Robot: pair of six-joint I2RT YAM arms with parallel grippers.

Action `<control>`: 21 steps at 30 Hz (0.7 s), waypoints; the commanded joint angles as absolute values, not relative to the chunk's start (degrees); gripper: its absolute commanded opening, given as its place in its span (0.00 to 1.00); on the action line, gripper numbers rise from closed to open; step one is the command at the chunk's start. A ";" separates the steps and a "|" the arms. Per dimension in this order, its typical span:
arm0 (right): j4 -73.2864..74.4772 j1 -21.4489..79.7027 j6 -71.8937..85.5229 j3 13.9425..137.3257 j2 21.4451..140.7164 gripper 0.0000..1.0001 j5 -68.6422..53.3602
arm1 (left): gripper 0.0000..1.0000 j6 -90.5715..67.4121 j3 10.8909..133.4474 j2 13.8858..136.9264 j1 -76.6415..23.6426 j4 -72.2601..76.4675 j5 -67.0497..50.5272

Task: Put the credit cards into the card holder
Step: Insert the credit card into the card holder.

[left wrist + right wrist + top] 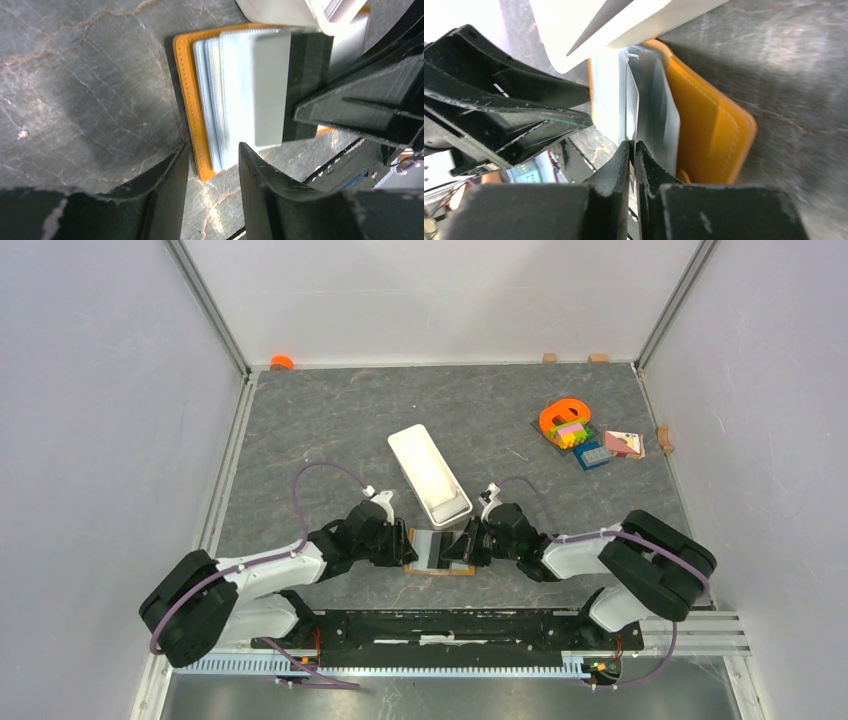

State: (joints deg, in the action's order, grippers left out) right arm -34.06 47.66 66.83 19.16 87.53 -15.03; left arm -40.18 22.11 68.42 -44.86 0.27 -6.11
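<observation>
The card holder (pixel 432 551) lies open on the table between both grippers, orange outside, pale blue-grey pockets up (pixel 227 95). My right gripper (pixel 632 150) is shut on the near edge of a grey credit card with a black stripe (pixel 272 85). The card lies over the pockets, and whether its far edge is inside one I cannot tell. It shows edge-on in the right wrist view (pixel 631 107). My left gripper (pixel 214 170) is open, its jaws either side of the holder's orange corner (pixel 200 165), not pinching it. In the top view the left gripper (pixel 400 548) and right gripper (pixel 465 545) flank the holder.
A long white tray (pixel 428 472) lies just behind the holder, its end almost over it (pixel 624 30). Toy bricks with an orange ring (pixel 568 425) and small cards (pixel 622 443) sit at the back right. An orange cap (pixel 281 362) sits at the back left corner.
</observation>
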 commanded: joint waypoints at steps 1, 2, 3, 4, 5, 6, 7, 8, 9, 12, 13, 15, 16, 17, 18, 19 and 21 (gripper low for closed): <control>-21.99 47.98 60.61 20.31 81.93 0.13 -7.11 | 0.50 -39.80 21.23 65.34 -45.35 -4.18 -7.65; -19.67 48.05 59.82 20.91 80.90 0.15 -6.08 | 0.51 -39.90 21.33 64.86 -45.35 -4.63 -7.69; -17.99 48.14 58.95 21.45 79.73 0.19 -4.82 | 0.53 -40.02 21.51 64.47 -45.35 -5.01 -7.60; -16.01 48.23 58.37 21.89 78.62 0.22 -3.69 | 0.54 -40.06 21.69 64.03 -45.35 -5.53 -7.44; -14.11 48.26 57.98 22.16 77.62 0.25 -2.78 | 0.56 -40.24 21.83 63.74 -45.35 -5.94 -7.32; -12.82 48.36 57.57 22.31 76.63 0.28 -1.81 | 0.58 -40.26 22.00 63.36 -45.35 -6.14 -7.36; -11.49 48.42 57.23 22.56 75.62 0.33 -0.93 | 0.60 -40.34 22.12 63.08 -45.35 -6.30 -7.49; -10.54 48.58 56.78 22.58 74.38 0.36 -0.37 | 0.61 -40.63 22.23 62.50 -45.35 -6.41 -7.68; -9.77 48.70 56.36 22.51 73.24 0.37 1.36 | 0.62 -40.99 22.19 61.97 -45.35 -6.42 -7.75; -6.80 49.13 53.00 23.83 70.65 0.44 3.91 | 0.64 -42.52 21.93 60.18 -45.35 -5.78 -8.14; -5.81 49.07 50.94 24.78 70.10 0.47 4.18 | 0.64 -43.14 21.69 59.74 -45.35 -5.19 -8.38; -2.89 49.07 46.90 27.11 70.19 0.52 4.61 | 0.64 -44.68 20.97 59.31 -45.35 -3.42 -9.32; -2.01 49.12 44.47 28.34 70.64 0.55 4.46 | 0.64 -45.66 20.40 59.48 -45.35 -2.28 -9.84; -1.09 49.08 42.59 29.36 71.19 0.57 4.06 | 0.64 -46.40 19.87 59.78 -45.35 -0.67 -10.21; -0.58 49.03 40.61 30.38 71.90 0.58 3.39 | 0.64 -47.32 19.33 60.33 -45.35 -0.01 -10.61; -0.28 49.04 39.18 31.10 72.50 0.59 2.41 | 0.64 -47.93 18.79 60.95 -45.43 2.25 -10.96; -0.18 49.11 36.88 32.49 74.04 0.61 0.69 | 0.64 -49.22 18.01 62.71 -45.44 4.11 -11.42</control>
State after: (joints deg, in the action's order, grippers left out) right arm -2.98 48.75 45.19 28.49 71.83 1.58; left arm -44.42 19.79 60.62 -45.12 -2.26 -9.21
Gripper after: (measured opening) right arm 0.598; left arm 0.641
